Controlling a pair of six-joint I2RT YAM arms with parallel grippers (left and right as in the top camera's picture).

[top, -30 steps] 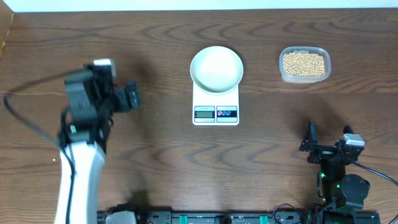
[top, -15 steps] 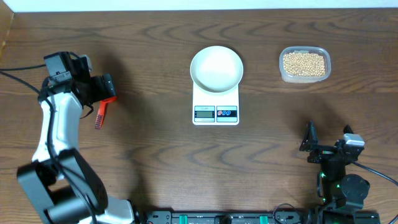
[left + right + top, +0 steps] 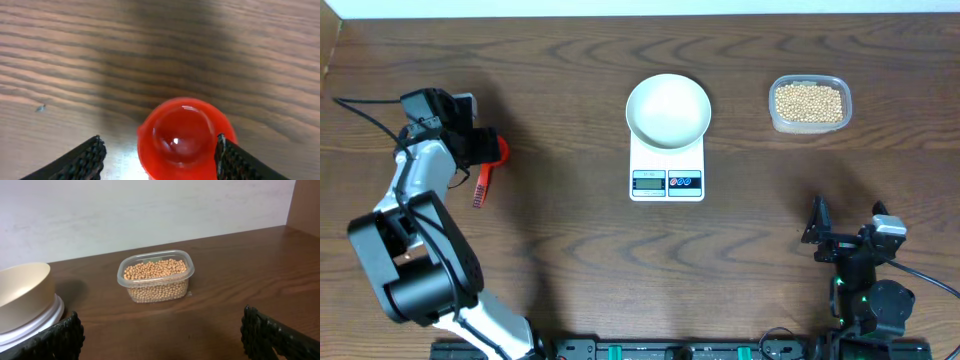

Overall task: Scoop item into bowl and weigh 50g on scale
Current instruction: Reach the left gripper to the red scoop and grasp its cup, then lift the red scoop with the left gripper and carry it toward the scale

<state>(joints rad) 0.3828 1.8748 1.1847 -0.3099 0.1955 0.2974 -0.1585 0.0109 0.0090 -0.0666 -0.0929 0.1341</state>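
Note:
The tan-yellow beans (image 3: pixel 809 101) fill a clear plastic tub at the back right; they also show in the right wrist view (image 3: pixel 156 273). The white bowl (image 3: pixel 668 108) stands empty on the white scale (image 3: pixel 667 181); the right wrist view shows the bowl (image 3: pixel 22 292) and the scale (image 3: pixel 37 324) at its left edge. A red scoop (image 3: pixel 483 178) lies on the table at the left. My left gripper (image 3: pixel 487 150) is open, low over the scoop's cup (image 3: pixel 182 137), with a finger on each side (image 3: pixel 160 160). My right gripper (image 3: pixel 847 220) is open and empty at the front right (image 3: pixel 162 340).
The clear tub (image 3: pixel 775 118) stands to the right of the scale. The brown wooden table (image 3: pixel 580 250) has a pale wall behind its back edge (image 3: pixel 150 210). The left arm's black cable (image 3: pixel 360 103) trails at the far left.
My left arm has pulled back to the left and turned, uncovering the red scoop. Its gripper now sits over the scoop's cup. The right arm has not moved.

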